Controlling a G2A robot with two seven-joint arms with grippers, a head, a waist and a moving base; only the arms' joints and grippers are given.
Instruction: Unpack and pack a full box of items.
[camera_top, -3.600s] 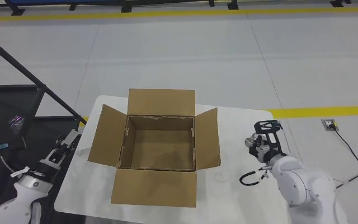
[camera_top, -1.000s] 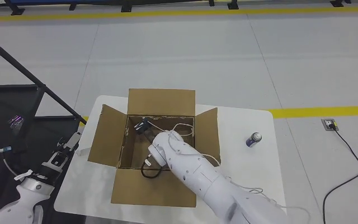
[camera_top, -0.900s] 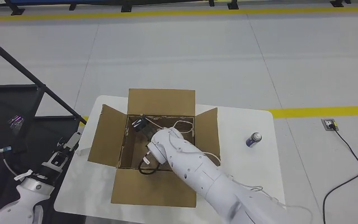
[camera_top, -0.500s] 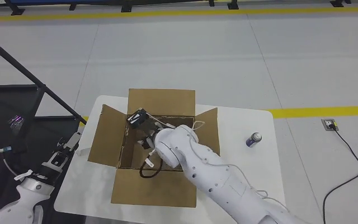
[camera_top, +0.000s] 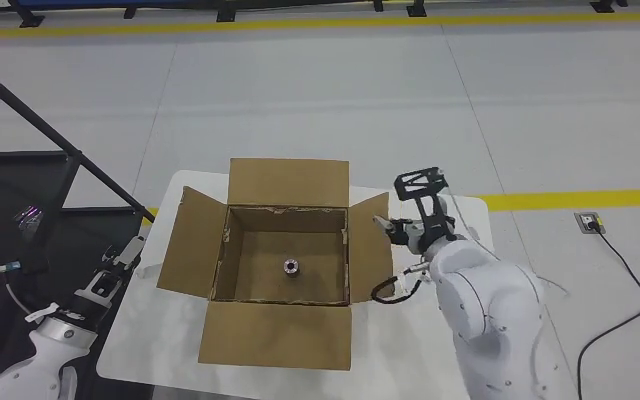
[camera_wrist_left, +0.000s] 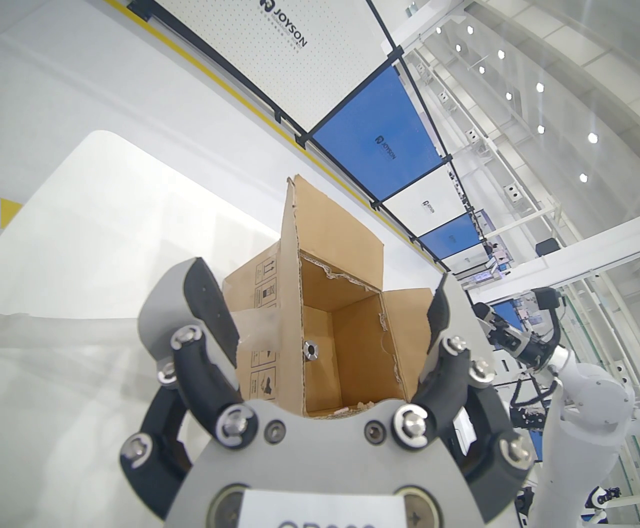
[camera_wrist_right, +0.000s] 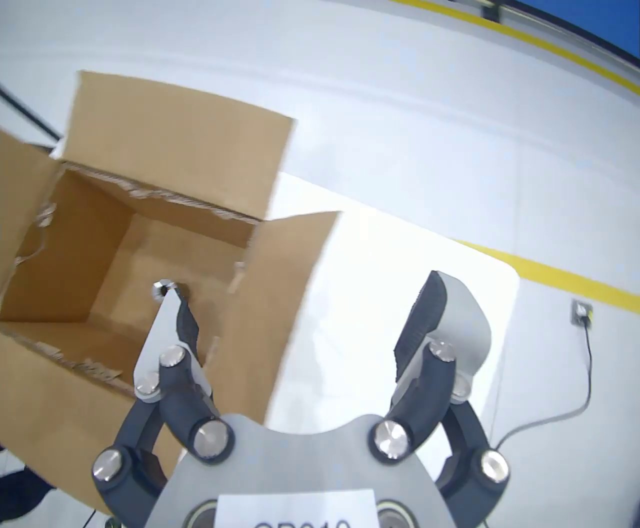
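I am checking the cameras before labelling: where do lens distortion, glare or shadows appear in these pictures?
Left wrist view: the frames of the wall panels bow; the white table reflects a bright patch. Right wrist view: the yellow floor line curves. Top view: even light; the open brown cardboard box is dimmer inside than on its flaps.

Small round metal item (camera_top: 290, 266) on the floor of the box (camera_top: 280, 338): too small to identify. From the right wrist, one fingertip (camera_wrist_right: 186, 320) of the right pincer (camera_wrist_right: 302, 287) overlaps the item and hides part of it. Beyond that finger the box runs off the frame edge. The flap between the fingers is blurred. The base plate of the left pincer (camera_wrist_left: 320, 280) hides the box's near wall.
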